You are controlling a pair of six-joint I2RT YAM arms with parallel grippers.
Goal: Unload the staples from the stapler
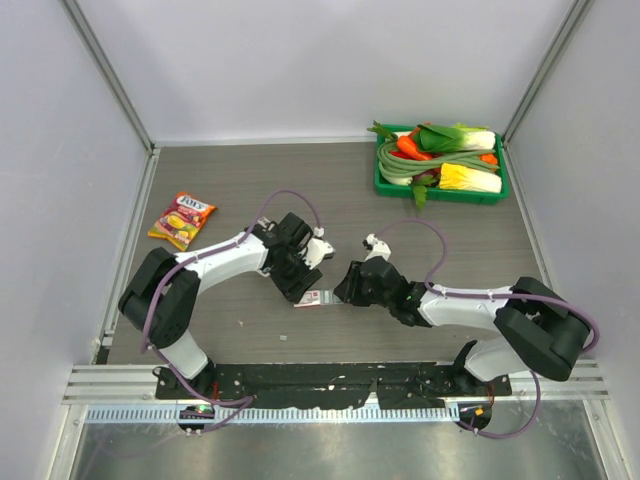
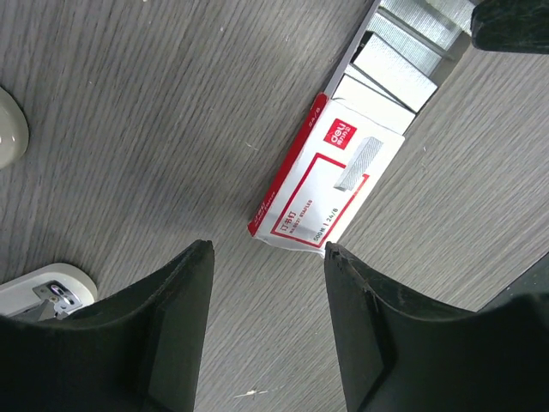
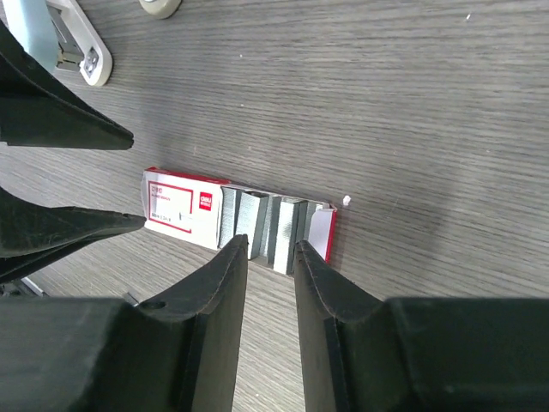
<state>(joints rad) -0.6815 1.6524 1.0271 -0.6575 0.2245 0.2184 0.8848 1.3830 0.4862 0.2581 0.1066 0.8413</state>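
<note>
The stapler [image 3: 75, 41], pale blue on top with a white underside, lies open on the table, dark metal showing inside; its end also shows in the left wrist view [image 2: 43, 290]. A red-and-white staple box [image 2: 330, 184] lies slid open, with silvery blocks of staples [image 3: 266, 225] in its tray. My left gripper [image 2: 268, 251] is open and empty, just short of the box's closed end. My right gripper [image 3: 271, 247] is narrowly open, its fingertips either side of the staple blocks' near ends. In the top view both grippers [image 1: 303, 280] [image 1: 345, 288] meet at the box [image 1: 310, 298]; the stapler is hidden there.
A green tray [image 1: 384, 184] of toy vegetables stands at the back right. A candy bag [image 1: 182, 220] lies at the left. A small pale oval piece [image 2: 7, 137] lies near the stapler. Grey walls close in the table on three sides.
</note>
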